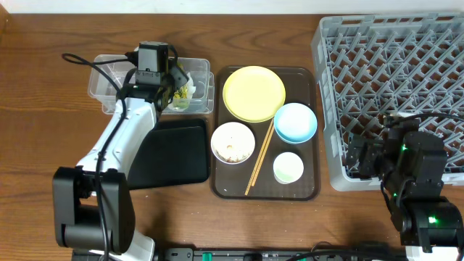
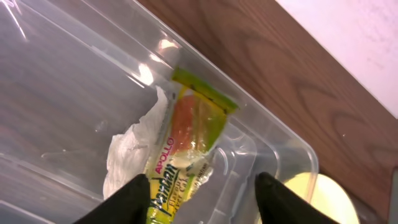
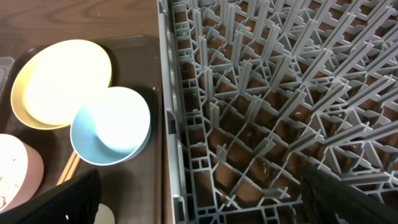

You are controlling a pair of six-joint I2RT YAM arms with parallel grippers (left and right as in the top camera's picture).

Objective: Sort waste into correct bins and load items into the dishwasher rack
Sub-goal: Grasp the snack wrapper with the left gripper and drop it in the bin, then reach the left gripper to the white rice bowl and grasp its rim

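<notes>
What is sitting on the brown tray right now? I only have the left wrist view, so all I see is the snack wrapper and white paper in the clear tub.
Observer: The brown tray holds five things: the yellow plate, light blue bowl, white bowl, small white cup and wooden chopsticks.
Operator: Okay, and has anything been loaded into the dishwasher rack?
Observer: No. The grey dishwasher rack, to the right of the tray, shows only bare pegs in both the overhead and the right wrist views.
</notes>
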